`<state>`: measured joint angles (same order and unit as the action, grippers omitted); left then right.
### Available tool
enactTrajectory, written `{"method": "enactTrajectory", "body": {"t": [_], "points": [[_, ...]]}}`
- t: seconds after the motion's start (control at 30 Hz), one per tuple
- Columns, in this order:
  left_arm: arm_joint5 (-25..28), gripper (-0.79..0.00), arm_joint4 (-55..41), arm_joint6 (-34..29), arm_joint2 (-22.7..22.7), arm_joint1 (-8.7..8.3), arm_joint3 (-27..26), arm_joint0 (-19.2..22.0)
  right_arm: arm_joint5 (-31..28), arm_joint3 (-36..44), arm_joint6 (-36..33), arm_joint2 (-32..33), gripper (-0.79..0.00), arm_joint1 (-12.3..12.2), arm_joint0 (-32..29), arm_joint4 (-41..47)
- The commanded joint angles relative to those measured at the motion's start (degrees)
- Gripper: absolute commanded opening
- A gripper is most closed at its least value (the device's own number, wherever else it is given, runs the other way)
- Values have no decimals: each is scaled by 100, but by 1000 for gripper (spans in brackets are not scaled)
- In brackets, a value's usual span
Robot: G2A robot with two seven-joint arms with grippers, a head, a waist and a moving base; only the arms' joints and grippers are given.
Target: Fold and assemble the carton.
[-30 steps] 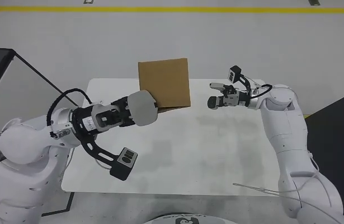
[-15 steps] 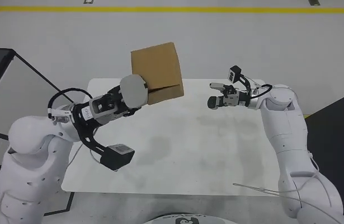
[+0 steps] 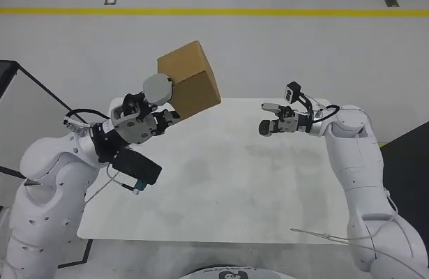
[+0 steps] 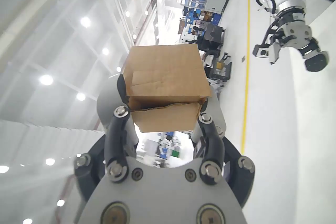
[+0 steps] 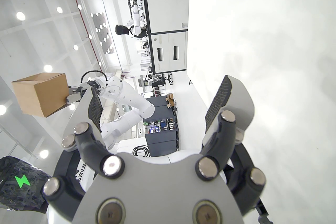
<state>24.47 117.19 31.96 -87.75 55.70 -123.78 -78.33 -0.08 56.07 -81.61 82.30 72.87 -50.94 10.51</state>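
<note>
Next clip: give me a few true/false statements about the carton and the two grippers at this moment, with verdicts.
1. The left gripper is shut on the carton. True.
2. The carton lies flat on the table. False: it is held up in the air, off the table.
3. The right gripper has its fingers open and holds nothing. True.
4. The right gripper touches the carton. False: it is well apart from it, at the table's other side.
5. The carton is a flat sheet. False: it has a box shape, with several faces showing.
</note>
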Motion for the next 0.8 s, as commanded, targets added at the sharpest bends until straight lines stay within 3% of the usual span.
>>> {"method": "enactTrajectory", "body": {"t": [0.0, 0.17, 0.5, 0.77], "points": [[382, -785, -839, -458, -33, 21, 92, 28, 0, 0, 0, 0, 0, 0, 0, 1], [1107, -785, -2346, -1616, -50, 56, 87, 95, 0, 0, 0, 0, 0, 0, 0, 1], [1027, -785, -2566, -1670, -41, 69, 159, 44, 0, 0, 0, 0, 0, 0, 0, 1], [1890, -785, -5603, -3100, -447, 48, 637, -55, 0, 0, 0, 0, 0, 0, 0, 1]]}}
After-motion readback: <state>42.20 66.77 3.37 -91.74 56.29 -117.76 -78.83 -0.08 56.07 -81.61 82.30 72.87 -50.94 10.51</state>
